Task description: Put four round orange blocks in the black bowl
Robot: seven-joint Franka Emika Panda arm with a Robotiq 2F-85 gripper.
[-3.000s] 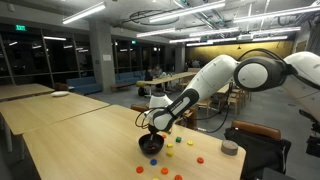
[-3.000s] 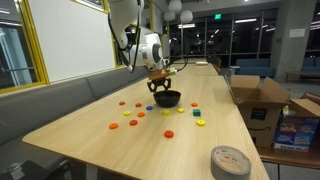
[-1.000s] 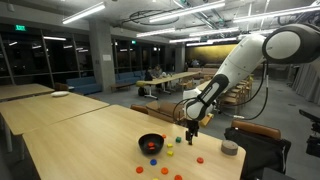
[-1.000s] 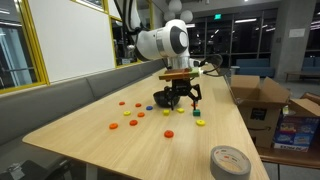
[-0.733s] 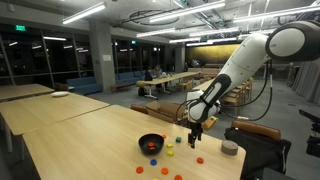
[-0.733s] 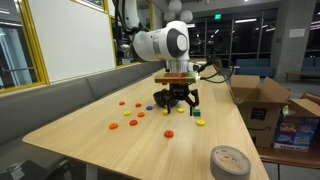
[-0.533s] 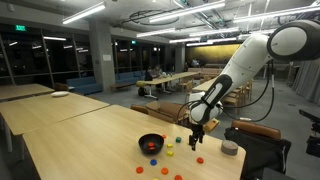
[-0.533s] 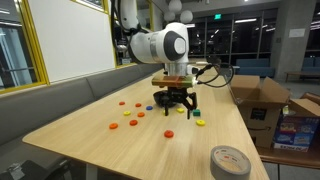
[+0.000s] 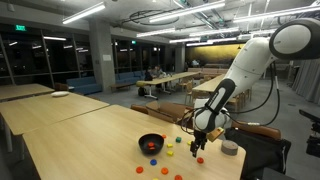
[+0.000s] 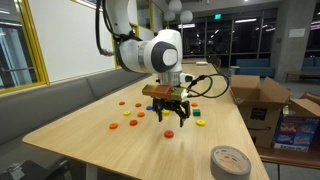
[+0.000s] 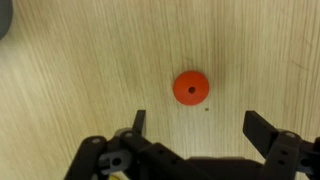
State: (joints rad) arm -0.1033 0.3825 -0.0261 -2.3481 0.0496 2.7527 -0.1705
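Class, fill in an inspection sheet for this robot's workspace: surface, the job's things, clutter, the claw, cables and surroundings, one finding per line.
Surface: pale wood-grain table, scattered with small pieces.
Job's things: small glossy black bowl with orange showing inside; flat round orange discs loose on the table, one just ahead of the claw in the wrist view.
Clutter: small yellow pieces; grey roll of tape near the table edge.
Claw: claw open, empty, above the table, not touching that disc.
Cables: black cable looped at the wrist, off the table.
Surroundings: cardboard boxes beside the table; more long tables behind.
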